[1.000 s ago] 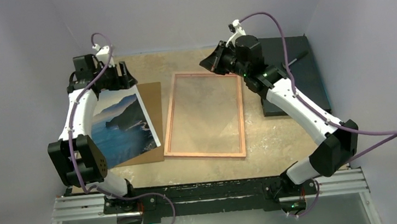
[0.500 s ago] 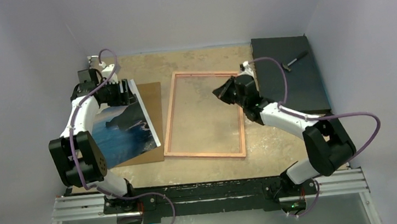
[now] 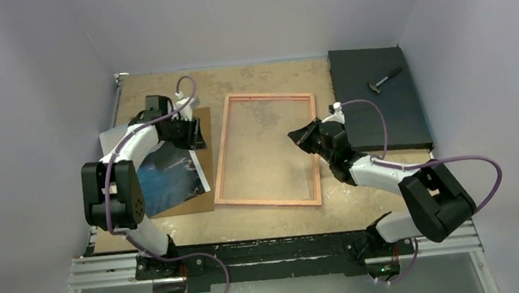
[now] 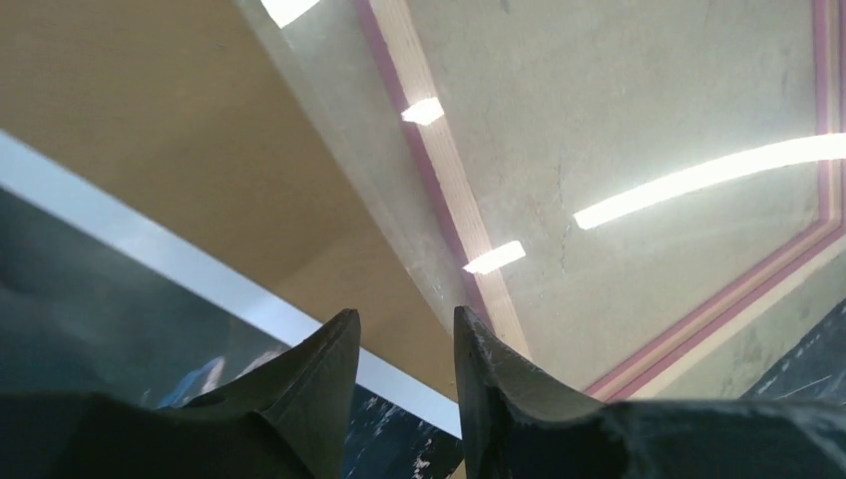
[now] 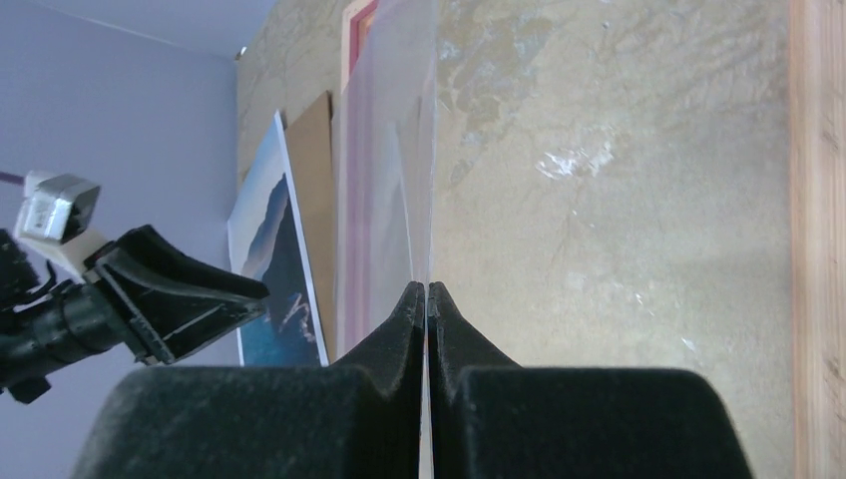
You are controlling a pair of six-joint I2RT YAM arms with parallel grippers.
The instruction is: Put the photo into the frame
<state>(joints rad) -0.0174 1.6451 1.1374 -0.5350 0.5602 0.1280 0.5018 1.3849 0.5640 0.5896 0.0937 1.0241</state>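
The photo (image 3: 166, 180) lies at the left on a brown backing board (image 3: 199, 134), blue and dark with a white border. The frame (image 3: 221, 154) lies flat in the middle, its pale wood rim up. My left gripper (image 3: 194, 132) hovers open and empty over the middle of the photo's right edge; in the left wrist view (image 4: 404, 329) the photo's white border (image 4: 150, 244) and the board (image 4: 150, 100) show between its fingers. My right gripper (image 3: 304, 135) is over the frame's right side. In the right wrist view (image 5: 427, 289) it is shut on a thin clear sheet (image 5: 431, 150), seen edge-on.
A black mat (image 3: 378, 106) with a small hammer (image 3: 384, 81) lies at the back right. Grey walls close in the left, back and right. The frame's rim (image 4: 429, 190) runs just right of my left gripper. The right wrist view shows the photo (image 5: 264, 239) and the left gripper (image 5: 170, 289).
My left gripper moved right and nearer, from the photo's far right corner to the middle of its right edge. My right arm swung down from the frame's far right corner to its right side.
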